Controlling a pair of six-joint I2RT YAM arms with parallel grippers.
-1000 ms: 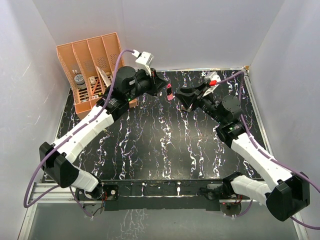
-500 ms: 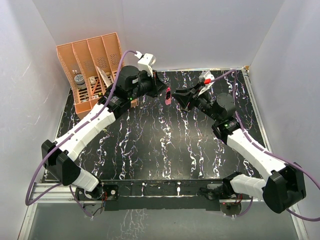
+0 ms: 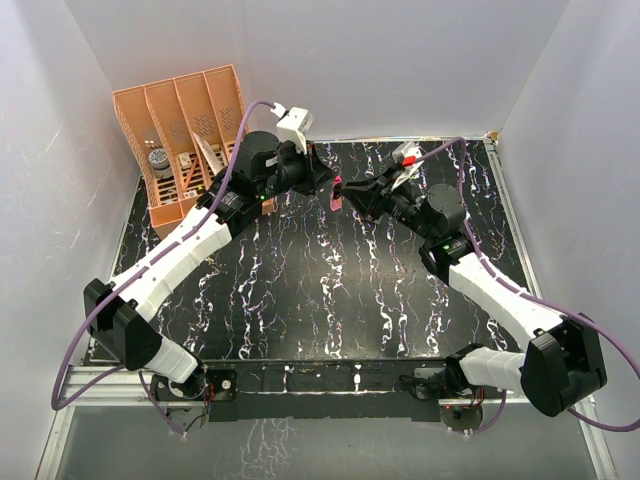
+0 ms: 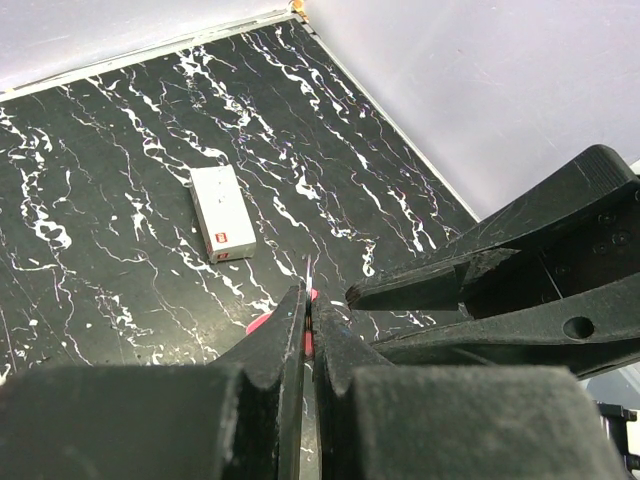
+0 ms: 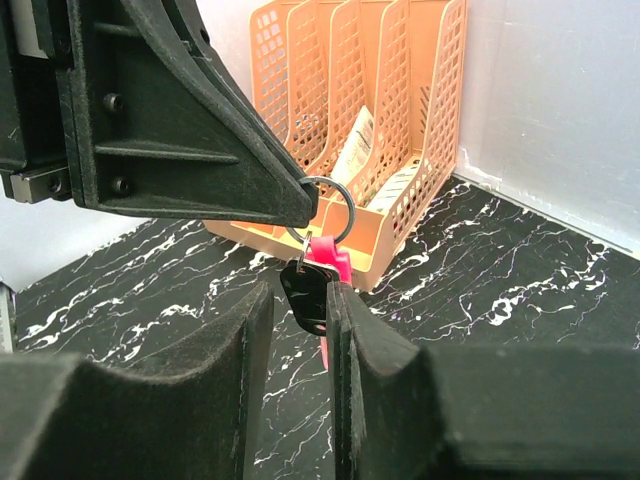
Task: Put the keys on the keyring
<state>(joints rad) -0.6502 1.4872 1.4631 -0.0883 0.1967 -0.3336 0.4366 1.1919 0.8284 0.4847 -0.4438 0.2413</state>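
1. While it hangs above the middle of the table's point(image 3: 330, 300) far edge, the one keyring point(image 5: 328, 255) is pinched by its ring in the fully closed left gripper point(image 3: 328, 181), its pink strap dangling.
2. One small dark key piece point(image 5: 306, 290) sits beside the strap, between the narrowly parted fingers of the right gripper point(image 3: 349, 190); whether they clamp it I cannot tell.
3. One white box point(image 4: 222, 212) lies in the far half of the table, a little right of the middle.
4. One orange file holder point(image 3: 180, 120), with four slots, stands at the far left corner.
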